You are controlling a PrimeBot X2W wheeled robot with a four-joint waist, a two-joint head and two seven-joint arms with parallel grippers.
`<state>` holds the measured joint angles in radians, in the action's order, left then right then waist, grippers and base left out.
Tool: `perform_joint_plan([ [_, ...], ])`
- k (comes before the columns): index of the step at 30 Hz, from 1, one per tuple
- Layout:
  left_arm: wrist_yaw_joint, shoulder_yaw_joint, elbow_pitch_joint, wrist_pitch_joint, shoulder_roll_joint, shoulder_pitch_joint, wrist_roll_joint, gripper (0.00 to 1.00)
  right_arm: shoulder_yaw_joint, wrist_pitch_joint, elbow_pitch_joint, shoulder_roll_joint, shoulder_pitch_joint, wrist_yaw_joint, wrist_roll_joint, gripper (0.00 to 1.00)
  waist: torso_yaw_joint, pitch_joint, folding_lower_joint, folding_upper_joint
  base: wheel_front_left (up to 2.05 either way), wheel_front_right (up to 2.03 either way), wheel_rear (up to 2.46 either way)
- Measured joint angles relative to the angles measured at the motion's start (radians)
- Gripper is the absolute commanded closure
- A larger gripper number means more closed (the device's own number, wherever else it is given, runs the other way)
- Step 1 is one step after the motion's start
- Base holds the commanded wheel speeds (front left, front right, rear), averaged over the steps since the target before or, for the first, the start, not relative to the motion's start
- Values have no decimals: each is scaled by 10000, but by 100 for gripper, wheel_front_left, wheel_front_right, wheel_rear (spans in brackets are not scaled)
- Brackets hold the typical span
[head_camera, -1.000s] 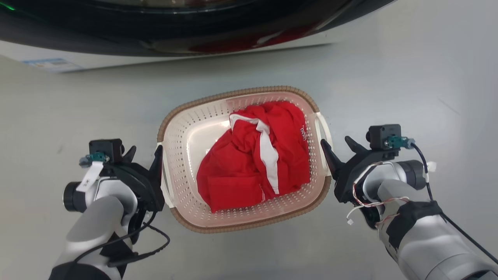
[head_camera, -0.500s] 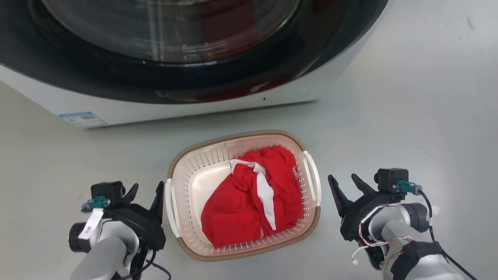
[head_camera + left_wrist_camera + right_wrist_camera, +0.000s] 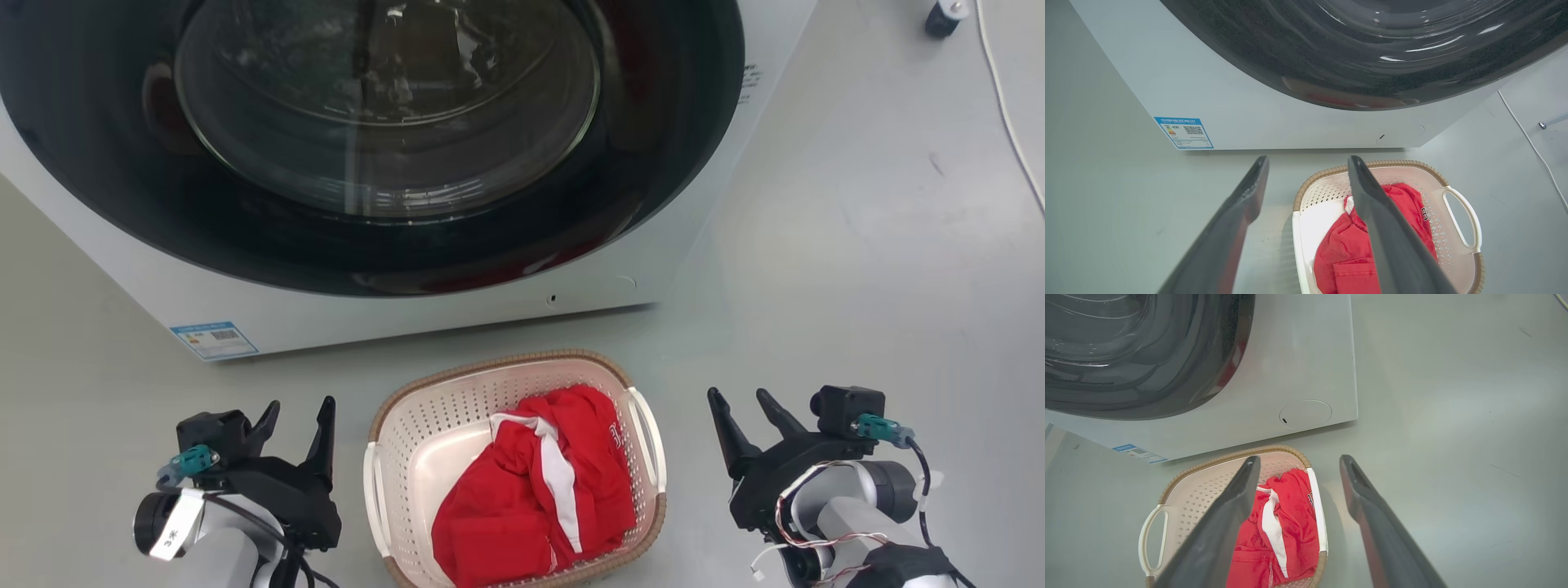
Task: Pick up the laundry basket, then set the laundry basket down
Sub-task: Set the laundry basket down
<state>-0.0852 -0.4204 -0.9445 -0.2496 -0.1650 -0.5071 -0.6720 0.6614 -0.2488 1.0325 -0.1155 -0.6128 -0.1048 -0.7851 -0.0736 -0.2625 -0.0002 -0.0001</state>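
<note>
Basket (image 3: 457,400) upright, mouth up, handles (image 3: 651,441) facing L/R.

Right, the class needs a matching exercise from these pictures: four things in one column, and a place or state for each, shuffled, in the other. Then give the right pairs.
Column A
1. laundry basket
2. red garment
3. washing machine
4. right gripper

Column B
a. lying inside the basket
b. open, empty, off the basket's right side, not touching it
c. on the floor, in front of the machine
d. white body with a big round dark door

Pairs: 1-c, 2-a, 3-d, 4-b
</note>
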Motion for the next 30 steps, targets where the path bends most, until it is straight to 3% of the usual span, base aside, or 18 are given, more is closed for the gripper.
perform_joint_plan([
  [18,1584,750,4930,-2,-522,2214,1461,0,-1313,-6,-4140,-1110,1375,1628,1429,0,-8,1350,1,0,0,0,0],
  [23,1822,972,6590,-2,-660,3140,1925,0,-1586,-6,-5614,-1383,2108,1919,2027,0,38,1711,1,1,0,0,0],
  [30,1965,1281,7812,-2,-731,4187,2088,0,-1942,-8,-6955,-1716,3042,2119,2531,0,85,2113,1,1,0,0,0],
])
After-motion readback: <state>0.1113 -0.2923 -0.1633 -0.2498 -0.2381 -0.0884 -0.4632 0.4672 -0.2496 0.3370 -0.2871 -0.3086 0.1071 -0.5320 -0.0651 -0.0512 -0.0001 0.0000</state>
